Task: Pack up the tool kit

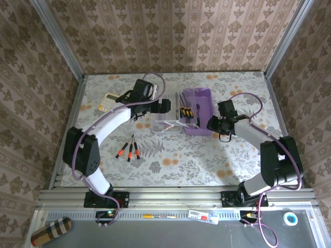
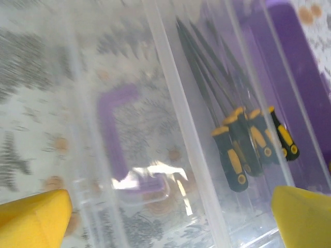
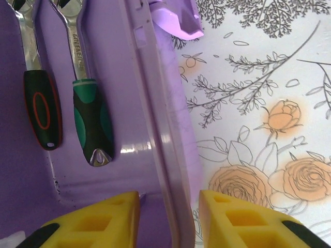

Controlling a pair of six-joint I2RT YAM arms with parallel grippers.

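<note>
The bench (image 1: 222,160) is carrying the purple case (image 1: 198,92) at centre, standing open so tools can be dropped in. Its clear lid (image 1: 166,126) is lying flat to the left. The left end effector (image 1: 164,106) is hovering over that lid with its fingers spread fully apart and gripping nothing. The right end effector (image 3: 169,222) is straddling the case's right wall, partly closed, probably to steady it. Firm clamping cannot be confirmed. Yellow-and-black screwdrivers (image 2: 248,147) are sitting packed inside, as are two wrenches (image 3: 90,119). Three orange-handled screwdrivers (image 1: 129,151) are lying loose on the bench, well apart from the case and awaiting packing.
</note>
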